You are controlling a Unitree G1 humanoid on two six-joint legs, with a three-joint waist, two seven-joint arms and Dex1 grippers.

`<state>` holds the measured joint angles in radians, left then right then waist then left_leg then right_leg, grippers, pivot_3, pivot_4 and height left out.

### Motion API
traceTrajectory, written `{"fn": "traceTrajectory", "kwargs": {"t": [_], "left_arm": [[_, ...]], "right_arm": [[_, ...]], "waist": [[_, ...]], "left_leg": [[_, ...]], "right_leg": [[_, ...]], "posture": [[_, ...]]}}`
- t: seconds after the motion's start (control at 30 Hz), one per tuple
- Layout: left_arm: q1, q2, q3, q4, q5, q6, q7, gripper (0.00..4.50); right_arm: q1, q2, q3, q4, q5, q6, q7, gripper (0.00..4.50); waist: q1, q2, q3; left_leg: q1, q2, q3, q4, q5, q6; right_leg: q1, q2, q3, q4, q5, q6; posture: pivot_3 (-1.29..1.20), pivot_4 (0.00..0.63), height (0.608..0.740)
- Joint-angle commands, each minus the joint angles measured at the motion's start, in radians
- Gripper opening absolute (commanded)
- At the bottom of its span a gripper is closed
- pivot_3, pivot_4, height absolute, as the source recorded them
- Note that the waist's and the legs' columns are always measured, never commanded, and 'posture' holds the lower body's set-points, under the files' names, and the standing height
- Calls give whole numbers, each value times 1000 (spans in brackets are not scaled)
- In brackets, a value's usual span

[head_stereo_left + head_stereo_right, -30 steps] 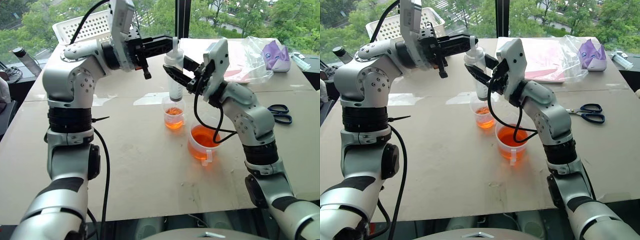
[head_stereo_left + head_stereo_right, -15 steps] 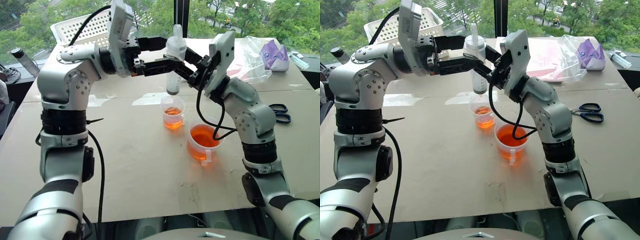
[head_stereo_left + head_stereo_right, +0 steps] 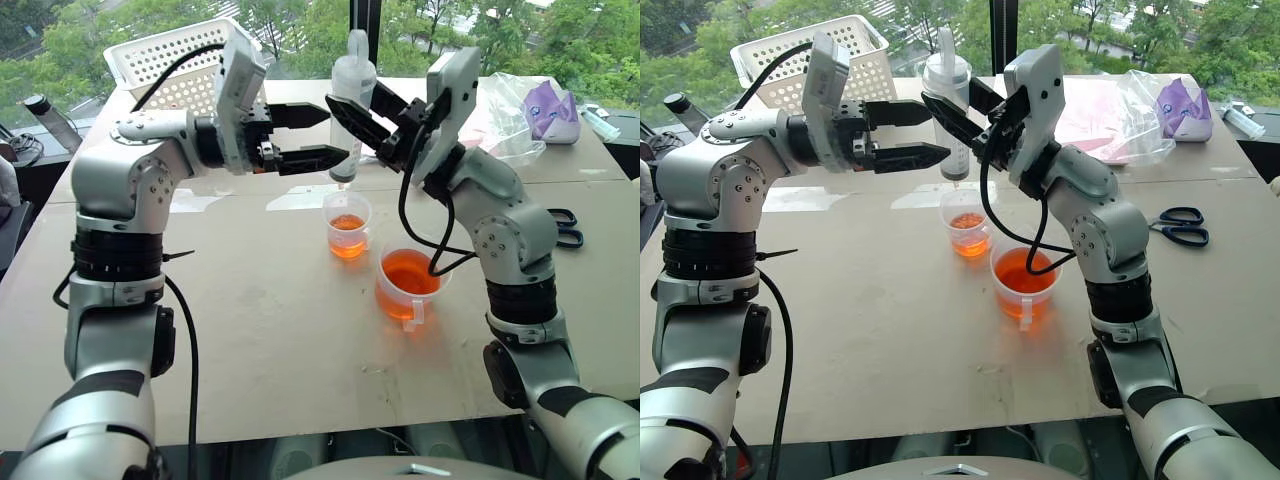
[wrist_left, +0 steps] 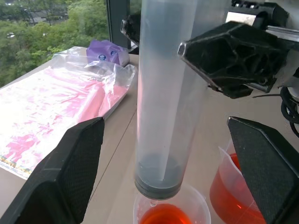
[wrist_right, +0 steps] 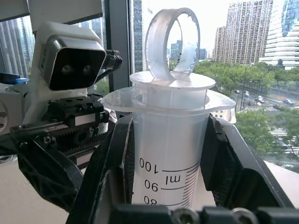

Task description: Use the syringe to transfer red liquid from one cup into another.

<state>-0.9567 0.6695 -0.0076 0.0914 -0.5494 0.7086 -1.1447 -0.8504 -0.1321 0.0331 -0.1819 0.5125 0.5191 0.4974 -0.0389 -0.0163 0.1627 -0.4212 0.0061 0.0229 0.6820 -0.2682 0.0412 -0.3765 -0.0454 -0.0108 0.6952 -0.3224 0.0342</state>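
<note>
The syringe hangs upright, its barrel clamped in my right gripper, which is shut on it. The white plunger is pushed fully in and the barrel looks empty. The narrow tip hovers just above the small cup, which holds some red liquid. The wider handled measuring cup stands to its front right, also holding red liquid. My left gripper is open and level, its fingertips at the left side of the barrel, one higher and one lower, gripping nothing.
A white basket stands at the table's back left. A plastic bag with pink sheets and a purple object lie at the back right. Scissors rest near the right edge. A dark bottle is off to the far left.
My left gripper was shut on top of the plunger; it has opened and sunk beside the barrel. My right gripper has lifted the syringe, so its tip is clear of the small cup.
</note>
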Motion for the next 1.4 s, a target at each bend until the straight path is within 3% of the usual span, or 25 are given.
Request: {"fn": "traceTrajectory", "kwargs": {"t": [0.03, 0.13, 0.17, 0.27, 0.37, 0.47, 0.5, 0.57, 0.6, 0.67, 0.83, 1.0, 1.1, 1.23, 1.4], "left_arm": [[-13, -30, 5, -29, -2, -21, 18, 4266], [-12, -50, 1, -24, 4, -26, 27, 4266], [-14, -55, 3, -20, 7, -28, 32, 4029], [-22, -69, 13, -10, 4, -28, 44, 3036], [-23, -72, 12, -12, 6, -27, 47, 1601], [-23, -76, 13, -10, 11, -26, 59, 1546], [-24, -78, 15, -9, 14, -26, 65, 1546], [-25, -83, 18, -5, 20, -27, 82, 1537], [-27, -84, 21, -2, 20, -28, 90, 1534], [-42, -78, 48, 8, 11, -14, 120, 1534], [-54, -32, 102, -19, -17, 38, 162, 1534], [-35, 58, 198, -115, -91, 234, 256, 1534], [68, 146, 236, -206, -116, 381, 305, 1534], [244, 240, 260, -336, -139, 575, 380, 1534], [384, 216, 282, -415, -139, 732, 499, 1534]], "right_arm": [[-22, 1, -10, -65, 27, 9, -5, 1491], [-18, 3, -5, -77, 30, 20, -11, 1491], [-16, 3, -5, -81, 30, 24, -12, 1491], [-9, -1, -2, -85, 33, 37, -10, 1491], [-6, -6, -1, -84, 30, 44, -7, 1491], [-6, -12, -1, -79, 23, 44, -9, 1491], [-6, -13, -2, -78, 24, 46, -9, 2479], [-5, -14, -5, -79, 24, 43, -10, 3215], [-4, -14, -7, -80, 24, 41, -12, 3911], [7, -39, -29, -102, 63, 70, 12, 4425], [27, -142, -100, -127, 149, 126, 67, 4425], [95, -342, -198, -129, 199, 190, 140, 4425], [207, -502, -256, -161, 250, 240, 247, 4425], [316, -617, -302, -164, 249, 235, 300, 4425], [400, -685, -324, -158, 245, 231, 332, 4425]], "waist": [[0, 0, 0], [-1, 0, 0], [-2, 0, 0], [-2, 0, 0], [-1, 0, 0], [-1, 0, 0], [-1, 0, 0], [-1, 0, 0], [-1, 0, 0], [-1, 0, 0], [0, 0, 0], [2, 0, 0], [4, 0, 0], [-1, 0, 0], [9, -1, 0]], "left_leg": [[0, 0, 0, 0, 0, 0], [0, 0, 0, 0, 0, 0], [0, 0, 0, 0, 0, 0], [0, 0, 0, 0, 0, 0], [0, 0, 0, 0, 0, 0], [0, 0, 0, 0, 0, 0], [0, 0, 0, 0, 0, 0], [0, 0, 0, 0, 0, 0], [0, 0, 0, 0, 0, 0], [0, 0, 0, 0, 0, 0], [0, 0, 0, 0, 0, 0], [0, 0, 0, -1, 0, 0], [-1, 0, 0, -2, 0, 0], [0, 0, 0, -6, 0, 0], [4, 0, 0, -5, 0, 0]], "right_leg": [[0, 0, 0, 0, 0, 0], [0, 0, 0, 0, 0, 0], [0, 0, 0, 0, 0, 0], [0, 0, 0, 0, 0, 0], [0, 0, 0, 0, 0, 0], [0, 0, 0, 0, 0, 0], [0, 0, 0, 0, 0, 0], [0, 0, 0, 0, 0, 0], [0, 0, 0, 0, 0, 0], [0, 0, 0, 0, 0, 0], [0, 0, 0, 0, 0, 0], [0, -1, 0, 0, 0, 0], [0, -1, 0, -1, 0, 0], [0, -1, 1, -2, 0, 0], [2, -1, 2, -3, 0, 0]], "posture": [[0, 150, 740], [0, 150, 740], [0, 150, 740], [0, 150, 740], [0, 150, 740], [0, 150, 740], [0, 150, 740], [0, 150, 740], [0, 150, 740], [0, 150, 740], [0, 150, 740], [0, 150, 740], [0, 150, 740], [0, 150, 740], [0, 150, 740]]}}
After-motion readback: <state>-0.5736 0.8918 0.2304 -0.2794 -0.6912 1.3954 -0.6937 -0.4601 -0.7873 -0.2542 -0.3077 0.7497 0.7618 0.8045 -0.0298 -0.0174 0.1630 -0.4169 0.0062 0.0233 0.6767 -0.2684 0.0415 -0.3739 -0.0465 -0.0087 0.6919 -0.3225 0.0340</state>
